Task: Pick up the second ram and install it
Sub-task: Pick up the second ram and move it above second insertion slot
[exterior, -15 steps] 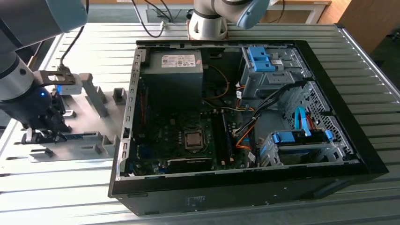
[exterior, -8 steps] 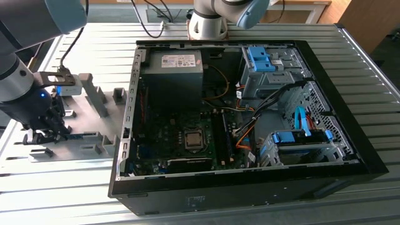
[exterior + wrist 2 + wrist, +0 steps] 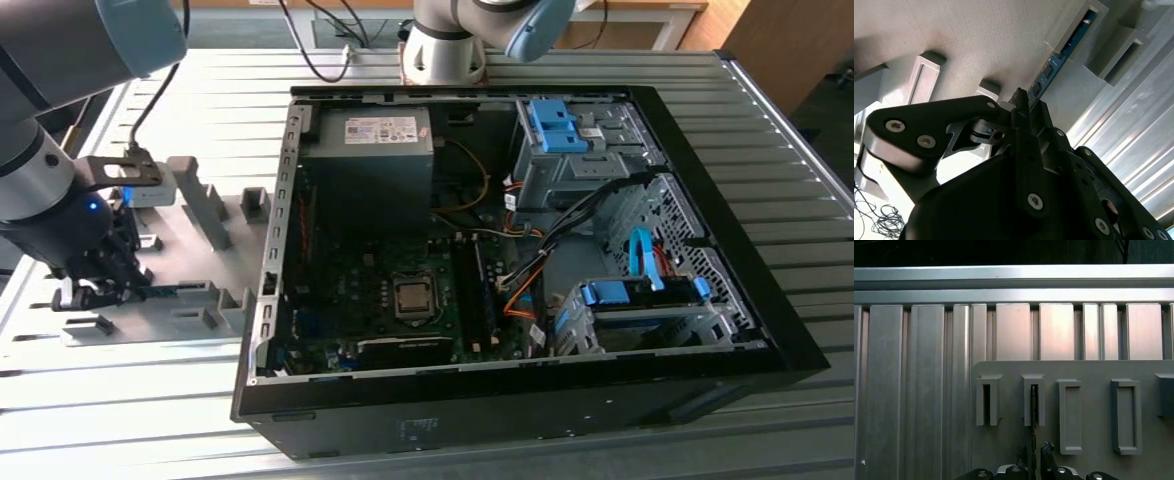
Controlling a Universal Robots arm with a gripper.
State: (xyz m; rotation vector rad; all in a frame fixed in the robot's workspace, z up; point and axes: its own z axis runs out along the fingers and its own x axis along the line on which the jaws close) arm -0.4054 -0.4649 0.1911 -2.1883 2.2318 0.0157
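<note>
Second ram (image 3: 1033, 407) stands on edge in a grey holder block (image 3: 1041, 400), at the exterior view's lower left. The gripper (image 3: 1034, 452) straddles it, its 2 jaws narrowly apart with nothing clamped yet. A good grasp probably needs the stick centred and a square squeeze on its flat faces.

Blue second ram (image 3: 1044, 75); pale grey holder blocks (image 3: 1070, 415); ribbed silver table (image 3: 929, 390); black computer case (image 3: 534, 412).

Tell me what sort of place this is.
Probably a robotics lab or test cell for PC assembly: an open computer case sits on a slotted aluminium table, a grey fixture plate with holder blocks lies beside it, and a robot arm reaches over that plate.
</note>
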